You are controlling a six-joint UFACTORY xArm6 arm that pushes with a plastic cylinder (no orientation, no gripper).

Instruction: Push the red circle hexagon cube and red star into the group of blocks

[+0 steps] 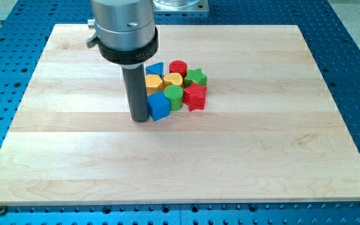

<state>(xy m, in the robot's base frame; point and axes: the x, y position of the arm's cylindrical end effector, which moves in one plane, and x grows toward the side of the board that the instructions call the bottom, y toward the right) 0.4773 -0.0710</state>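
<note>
you see a thick, brushed silver metal cylinder (pixel 120 22) with a small silver knob on its left side, ringed below by a glossy black collar bearing faint white lettering, from which a straight dark grey rod (pixel 137 87) runs down to my tip (pixel 140 119).
</note>
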